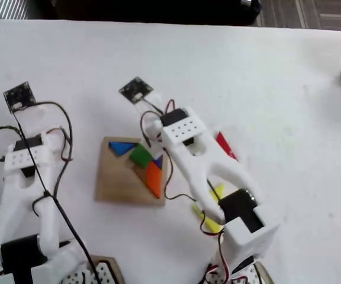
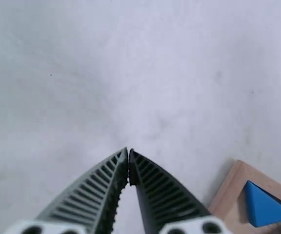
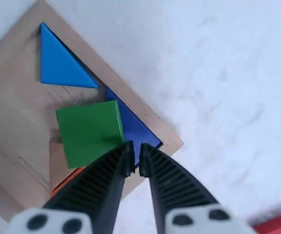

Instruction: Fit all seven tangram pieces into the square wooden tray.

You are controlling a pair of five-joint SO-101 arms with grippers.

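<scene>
Closest to the lens in the right wrist view, the right gripper (image 3: 136, 152) has its two ribbed black fingers drawn together with only a sliver between the tips and nothing held. It hangs over one corner of the tray (image 3: 145, 117), just above the rim.

A square wooden tray (image 1: 114, 189) lies flat on the table (image 1: 265, 77) between the two arms, and four pieces are in it. A blue triangle (image 3: 60, 66) sits tight in one corner (image 1: 121, 147). Beside it is a green square (image 3: 89, 131), turned well askew to the tray's edges. One of its sides meets or overlaps a darker blue piece (image 3: 133, 126) that runs along the rim; I cannot tell whether the square lies flat. An orange triangle (image 1: 153, 177) fills the space next to them, and the rest of the tray floor is bare wood.

Outside the tray, a red piece (image 1: 225, 145) lies on the table just past the right arm (image 1: 206, 165), and its edge shows in the right wrist view (image 3: 277, 225). Yellow shapes (image 1: 218, 191) peek out from under that arm, nearer its base.

At the table's other side the left arm (image 1: 25, 177) stands well apart from the tray. Its left gripper (image 2: 129, 153) is closed too, tips touching, over bare white table, with the tray's corner (image 2: 230, 187) and the blue triangle (image 2: 262, 207) off to one side.
</scene>
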